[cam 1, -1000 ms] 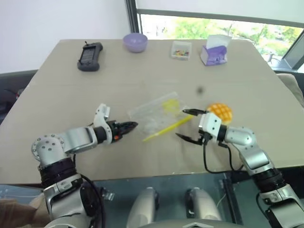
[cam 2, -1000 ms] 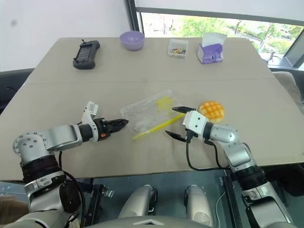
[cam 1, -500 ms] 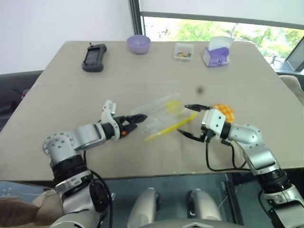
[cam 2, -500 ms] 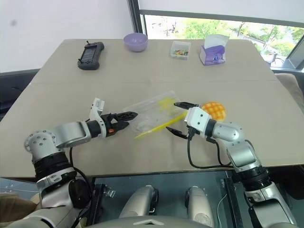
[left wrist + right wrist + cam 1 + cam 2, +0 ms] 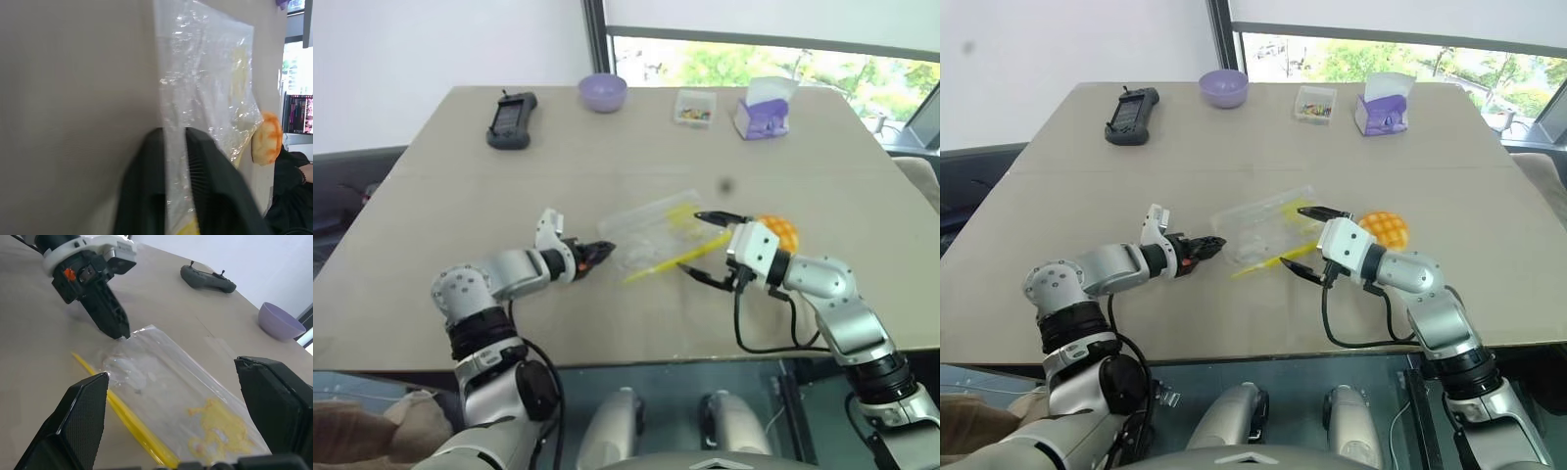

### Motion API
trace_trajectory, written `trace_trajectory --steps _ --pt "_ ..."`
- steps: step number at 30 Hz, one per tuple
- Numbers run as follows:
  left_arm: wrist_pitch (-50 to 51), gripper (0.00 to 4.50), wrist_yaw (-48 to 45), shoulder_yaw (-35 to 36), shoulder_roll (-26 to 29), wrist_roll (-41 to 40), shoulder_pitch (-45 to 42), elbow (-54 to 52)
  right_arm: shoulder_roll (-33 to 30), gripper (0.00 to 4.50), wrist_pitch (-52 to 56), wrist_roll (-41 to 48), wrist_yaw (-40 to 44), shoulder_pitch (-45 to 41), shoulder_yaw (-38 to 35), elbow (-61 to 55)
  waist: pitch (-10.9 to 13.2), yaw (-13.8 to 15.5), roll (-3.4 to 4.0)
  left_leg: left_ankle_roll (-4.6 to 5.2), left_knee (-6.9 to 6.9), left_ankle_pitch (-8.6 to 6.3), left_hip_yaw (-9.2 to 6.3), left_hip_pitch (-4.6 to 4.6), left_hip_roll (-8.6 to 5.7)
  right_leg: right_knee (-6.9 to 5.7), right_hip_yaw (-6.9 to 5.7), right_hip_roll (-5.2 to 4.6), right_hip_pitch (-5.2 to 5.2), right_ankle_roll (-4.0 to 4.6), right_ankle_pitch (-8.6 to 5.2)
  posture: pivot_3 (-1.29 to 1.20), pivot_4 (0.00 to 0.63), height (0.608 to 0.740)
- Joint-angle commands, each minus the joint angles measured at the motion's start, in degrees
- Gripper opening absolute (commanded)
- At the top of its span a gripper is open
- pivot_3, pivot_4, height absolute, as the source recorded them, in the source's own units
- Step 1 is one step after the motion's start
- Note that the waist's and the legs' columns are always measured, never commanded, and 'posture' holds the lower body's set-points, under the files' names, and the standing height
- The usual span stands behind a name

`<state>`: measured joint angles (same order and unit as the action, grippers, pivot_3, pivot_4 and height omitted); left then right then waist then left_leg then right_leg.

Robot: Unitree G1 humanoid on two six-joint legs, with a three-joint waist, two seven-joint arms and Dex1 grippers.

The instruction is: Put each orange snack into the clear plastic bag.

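The clear plastic bag (image 5: 651,227) lies flat mid-table, its yellow seal strip (image 5: 668,261) along the near edge. My left gripper (image 5: 604,251) is shut on the bag's left corner; in the left wrist view the film (image 5: 205,88) runs between the two black fingers (image 5: 149,181). My right gripper (image 5: 693,245) stands open at the bag's right end, just above the seal strip. The round orange snack (image 5: 777,231) with its criss-cross top sits on the table right behind the right gripper, outside the bag, and appears in the left wrist view past the bag (image 5: 267,138).
Along the table's far edge stand a black handheld controller (image 5: 511,118), a purple bowl (image 5: 604,92), a small clear box of colourful bits (image 5: 692,106) and a purple-and-white tissue box (image 5: 762,108). The table's front edge (image 5: 636,364) runs just below both forearms.
My left gripper moved right to the bag, opened wide, then shut on its left corner. The right gripper stayed open and rose a little. The head camera shifted.
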<state>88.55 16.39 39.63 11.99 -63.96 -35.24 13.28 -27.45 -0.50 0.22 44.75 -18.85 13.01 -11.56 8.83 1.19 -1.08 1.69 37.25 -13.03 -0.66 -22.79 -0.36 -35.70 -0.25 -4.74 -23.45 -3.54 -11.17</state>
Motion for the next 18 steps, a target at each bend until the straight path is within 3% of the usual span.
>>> trace_trajectory --steps 1,10,18 --pt "3.15 0.03 -0.45 1.43 -1.23 0.05 -0.50 1.97 -0.28 4.50 0.83 0.15 -0.74 0.11 -0.67 -3.39 0.01 -0.20 0.01 0.00 -0.01 0.00 -0.03 -0.01 -0.03 0.00 0.00 -0.01 -0.01 0.00 0.00 0.00 0.150 0.740" --pt "3.95 0.03 -3.63 5.80 1.17 -9.16 -4.15 2.15 -1.06 4.50 -1.12 -1.42 -0.65 -0.60 -0.12 -1.50 0.51 -0.54 -0.53 -0.01 -0.08 0.00 -0.21 -0.10 0.00 0.01 -0.04 0.00 -0.10 -0.03 -0.02 0.00 0.150 0.740" --pt "2.69 0.03 1.80 6.04 1.03 -18.41 -5.67 2.86 -1.01 4.50 -6.76 -8.27 -4.72 -0.79 0.78 6.73 0.89 -0.61 -0.76 -0.05 -0.17 0.01 -0.22 -0.12 0.02 0.08 -0.04 0.00 -0.13 0.10 0.07 0.00 0.150 0.740"
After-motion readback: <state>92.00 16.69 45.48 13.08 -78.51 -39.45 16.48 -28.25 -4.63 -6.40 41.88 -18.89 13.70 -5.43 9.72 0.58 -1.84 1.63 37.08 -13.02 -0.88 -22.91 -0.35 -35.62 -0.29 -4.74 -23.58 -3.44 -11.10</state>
